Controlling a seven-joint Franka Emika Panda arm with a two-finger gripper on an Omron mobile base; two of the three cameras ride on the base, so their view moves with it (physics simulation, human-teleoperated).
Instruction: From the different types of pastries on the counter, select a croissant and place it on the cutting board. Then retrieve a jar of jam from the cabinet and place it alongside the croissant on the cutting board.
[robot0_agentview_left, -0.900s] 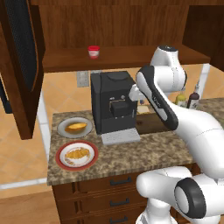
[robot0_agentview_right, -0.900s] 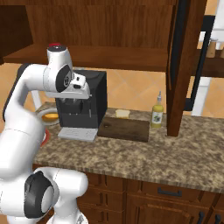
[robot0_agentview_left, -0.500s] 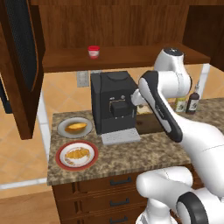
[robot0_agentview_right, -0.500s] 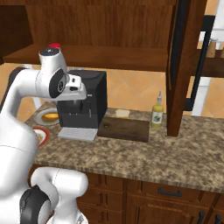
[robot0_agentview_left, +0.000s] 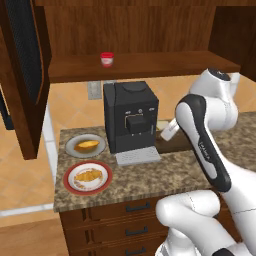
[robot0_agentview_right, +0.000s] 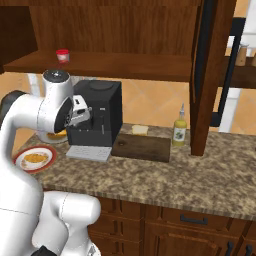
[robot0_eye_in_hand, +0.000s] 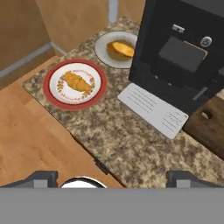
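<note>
Dark tips of the tool (robot0_eye_in_hand: 112, 177) stand wide apart, empty, high over the granite table (robot0_eye_in_hand: 131, 144). Beyond them the croissant (robot0_eye_in_hand: 78, 82) lies on a red-rimmed plate (robot0_eye_in_hand: 52, 97), the cutting board (robot0_agentview_right: 141, 148) beside the coffee machine (robot0_agentview_left: 131, 122).

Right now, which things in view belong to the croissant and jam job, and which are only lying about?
Belong to the job:
croissant on the red-rimmed plate
cutting board
jar of jam on the cabinet shelf

Only lying about:
coffee machine
oval pastry on the grey plate
yellow bottle
</note>
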